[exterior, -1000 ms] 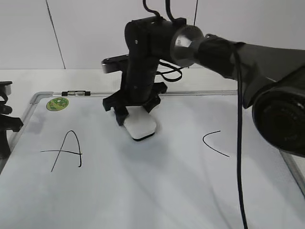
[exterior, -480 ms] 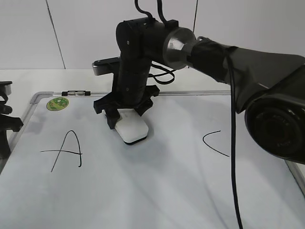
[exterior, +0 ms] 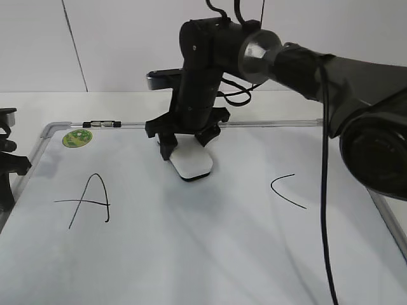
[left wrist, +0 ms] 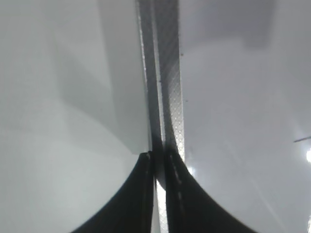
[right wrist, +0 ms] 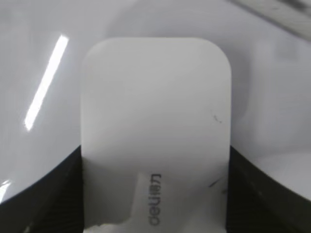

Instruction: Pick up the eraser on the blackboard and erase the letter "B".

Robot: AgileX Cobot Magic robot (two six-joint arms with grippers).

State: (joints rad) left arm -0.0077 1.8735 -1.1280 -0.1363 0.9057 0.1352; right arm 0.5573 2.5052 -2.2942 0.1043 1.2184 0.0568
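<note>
My right gripper reaches across to the middle of the blackboard and is shut on the white eraser, which is pressed flat on the board. In the right wrist view the eraser fills the frame between the two black fingers, with grey lettering on top. No letter "B" shows on the board; the spot under the eraser is hidden. My left gripper is shut and empty over the board's left metal frame.
A black "A" is at the board's left and a "C"-like curve at its right. A round green sticker sits in the far left corner. My left arm rests at the left edge.
My right gripper swept the eraser to the left, then back to the right and a little farther away. The left arm has not moved.
</note>
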